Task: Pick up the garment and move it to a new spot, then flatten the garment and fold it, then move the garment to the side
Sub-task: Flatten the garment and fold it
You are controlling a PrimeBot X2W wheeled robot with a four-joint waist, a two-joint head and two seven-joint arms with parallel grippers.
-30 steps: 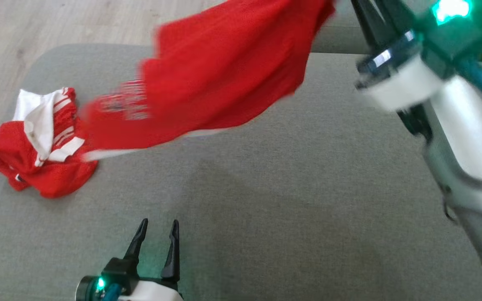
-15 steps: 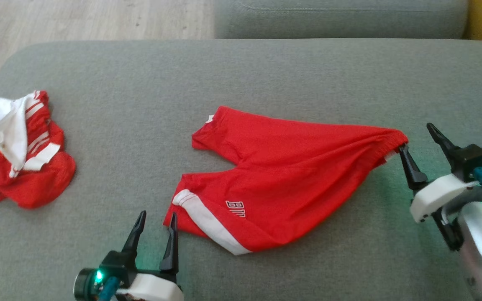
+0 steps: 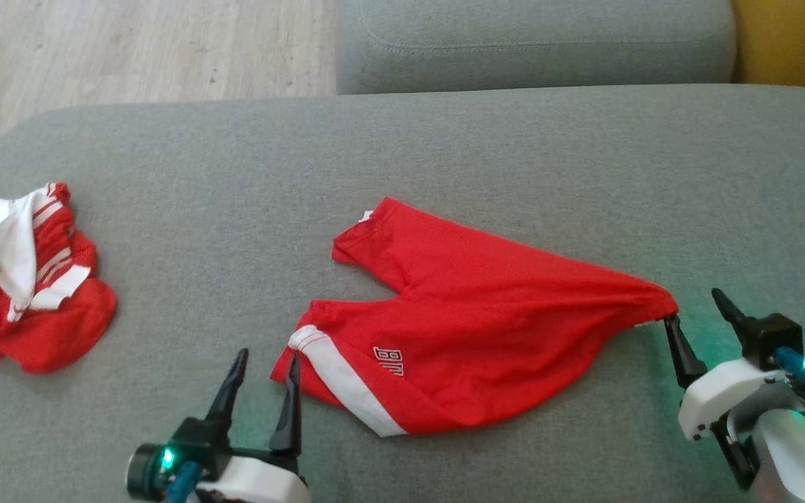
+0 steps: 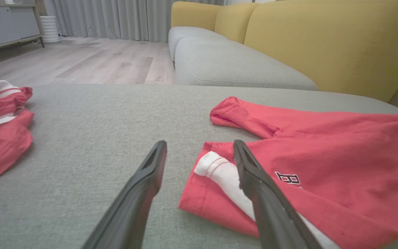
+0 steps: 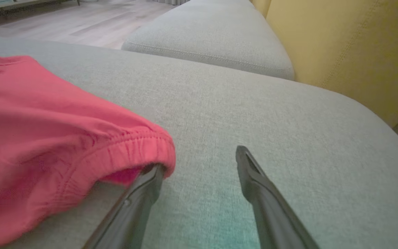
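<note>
- Lying on the grey cushion [image 3: 444,154], the red shorts [image 3: 486,342] sit near its middle, with the waistband bunched toward the robot's right and the white-striped leg hem toward its left.
- On the right gripper [image 3: 692,307] the fingers are spread wide and grip nothing; one fingertip touches the end of the waistband.
- On the left gripper [image 3: 267,356] the fingers are spread and empty, just beside the striped hem.
- The crumpled red-and-white garment [image 3: 25,307] lies well apart at the cushion's left edge.

My left gripper [image 4: 199,143] stands open above the grey cushion [image 4: 98,114]; the red shorts [image 4: 340,145] lie with their white-striped leg behind one finger.
</note>
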